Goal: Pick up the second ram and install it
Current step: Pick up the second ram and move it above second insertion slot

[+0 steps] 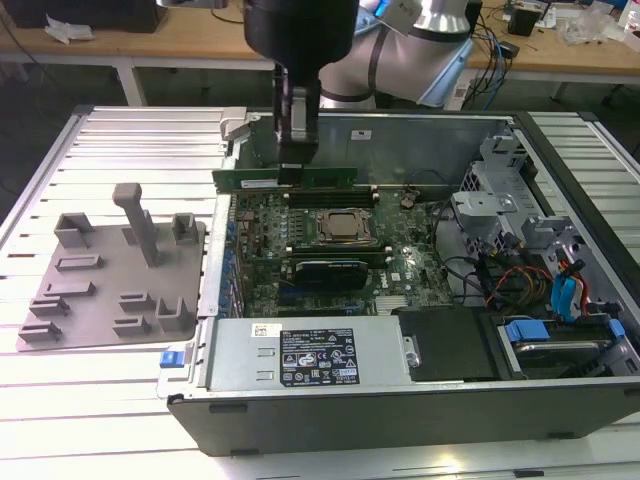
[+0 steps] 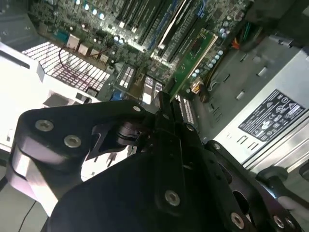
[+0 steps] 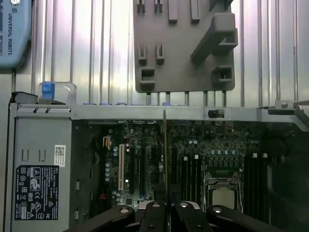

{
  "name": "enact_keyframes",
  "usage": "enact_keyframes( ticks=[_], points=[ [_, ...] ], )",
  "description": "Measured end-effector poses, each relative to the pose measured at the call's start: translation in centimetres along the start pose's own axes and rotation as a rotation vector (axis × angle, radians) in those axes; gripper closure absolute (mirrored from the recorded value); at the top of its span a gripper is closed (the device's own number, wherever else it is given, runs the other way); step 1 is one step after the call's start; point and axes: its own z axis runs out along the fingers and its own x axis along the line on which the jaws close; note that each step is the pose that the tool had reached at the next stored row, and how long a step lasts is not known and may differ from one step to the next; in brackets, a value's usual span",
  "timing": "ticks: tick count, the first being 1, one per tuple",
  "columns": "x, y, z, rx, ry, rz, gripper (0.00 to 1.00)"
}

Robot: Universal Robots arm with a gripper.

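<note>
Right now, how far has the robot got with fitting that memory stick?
Picking up looks done: the gripper is shut on the second ram, holding it above the motherboard in the open case. Left: it is not yet seated in a slot.

The arm (image 1: pixel 400 60) reaches down over the computer case (image 1: pixel 420 135) from beyond its far wall, with the wrist (image 1: pixel 300 30) upright. The gripper (image 1: pixel 292 172) hangs just inside that wall, fingers pointing down, seemingly pinched on the second ram (image 1: pixel 330 178).

Middle of second ram (image 1: pixel 335 177) hidden behind tool (image 1: pixel 298 172).
</note>
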Motion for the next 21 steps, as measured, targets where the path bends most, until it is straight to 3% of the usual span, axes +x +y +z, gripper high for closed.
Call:
enact_keyframes(
  ticks=[8,13,16,21],
  points=[
    [-0.67,-3.32,-0.14,-0.0020,0.0000,0.000,0.89],
    [-0.92,-4.77,-0.19,-0.0029,-0.0001,0.000,0.89],
    [-1.36,-6.58,-0.24,-0.0048,-0.0001,0.000,0.89],
    [-1.77,-8.52,-0.09,-0.0088,-0.0002,0.000,0.89]
  ],
)
